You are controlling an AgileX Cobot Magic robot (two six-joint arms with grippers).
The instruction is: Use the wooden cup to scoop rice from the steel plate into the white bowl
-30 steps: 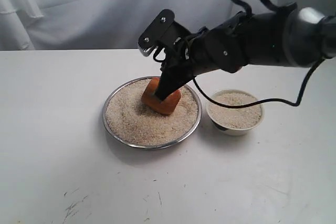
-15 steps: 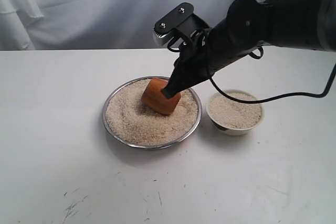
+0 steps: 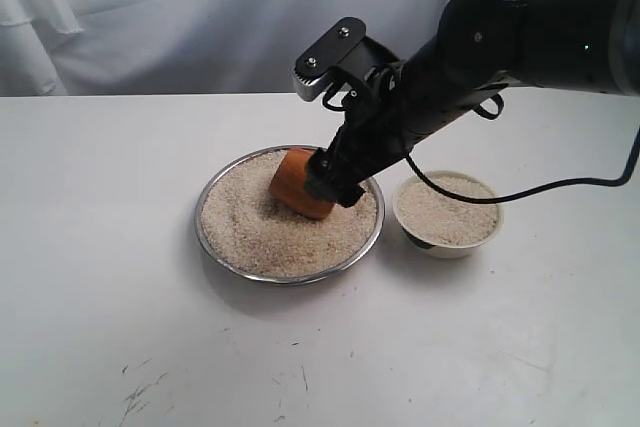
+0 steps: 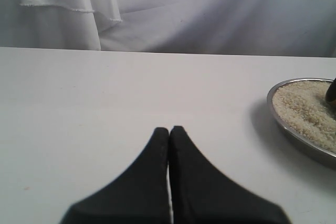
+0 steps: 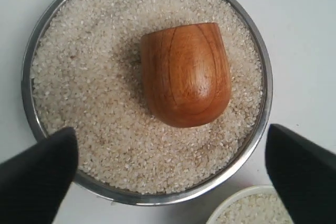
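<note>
The wooden cup [image 3: 293, 183] [image 5: 185, 74] lies on its side in the rice [image 3: 262, 219] [image 5: 105, 129] that fills the steel plate [image 3: 204, 238] [image 5: 25, 77]. My right gripper [image 3: 336, 182] [image 5: 170, 131] hovers just behind the cup's rounded base, open wide, its fingers spread either side and touching nothing. The white bowl [image 3: 450, 247] [image 5: 247, 195] stands right of the plate and holds rice. My left gripper [image 4: 169, 129] is shut and empty, well above bare table, with the plate's rim [image 4: 294, 132] off to one side; it does not show in the exterior view.
A white curtain [image 3: 180, 17] hangs behind the table. The white tabletop [image 3: 100, 197] stretches left of and in front of the plate, with small dark scuffs [image 3: 140, 392] near the front edge.
The right arm swung its wrist to the right and the gripper then shifted level near the cup's right side. The cup, plate and bowl stayed put.
</note>
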